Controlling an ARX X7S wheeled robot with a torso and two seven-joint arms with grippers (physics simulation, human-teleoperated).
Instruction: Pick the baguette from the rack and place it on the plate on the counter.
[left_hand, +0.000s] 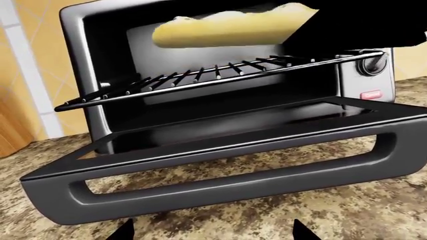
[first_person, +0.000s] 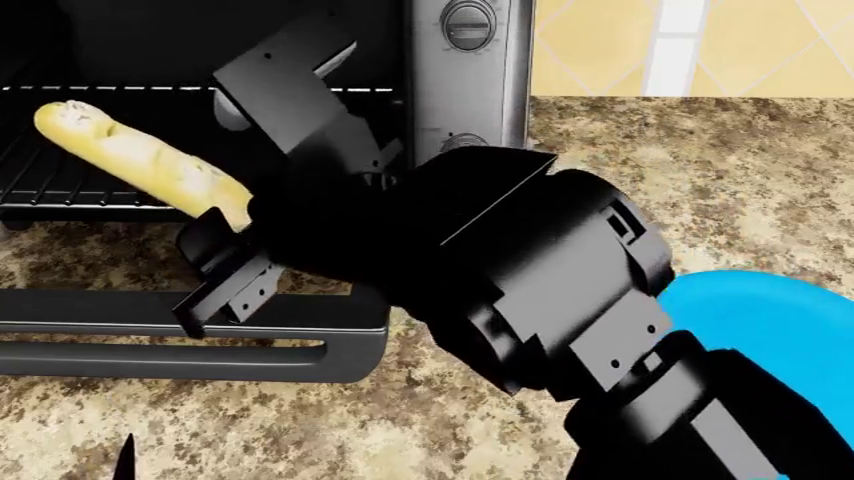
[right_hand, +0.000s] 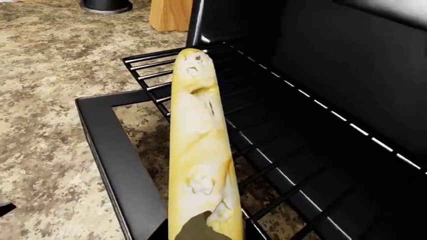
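The baguette (first_person: 134, 160) is lifted, tilted, just above the black wire rack (first_person: 54, 185) of the open toaster oven. My right gripper (first_person: 224, 232) is shut on the baguette's near end, over the lowered oven door (first_person: 200, 345). In the right wrist view the baguette (right_hand: 199, 145) runs away from the gripper (right_hand: 203, 232) over the rack (right_hand: 287, 165). In the left wrist view the baguette (left_hand: 227, 27) hangs above the rack (left_hand: 220, 75). My left gripper (left_hand: 212, 232) is open and empty, low over the counter (left_hand: 280, 205) in front of the door. The blue plate (first_person: 781, 330) lies on the counter at the right, partly behind my right arm.
The open oven door (left_hand: 220, 165) juts out over the counter. The oven's knobs (first_person: 467, 22) are on its right panel. A wooden block (right_hand: 170, 15) and a dark round base (right_hand: 105, 5) stand beyond the oven. A yellow tiled wall (first_person: 747, 45) backs the counter.
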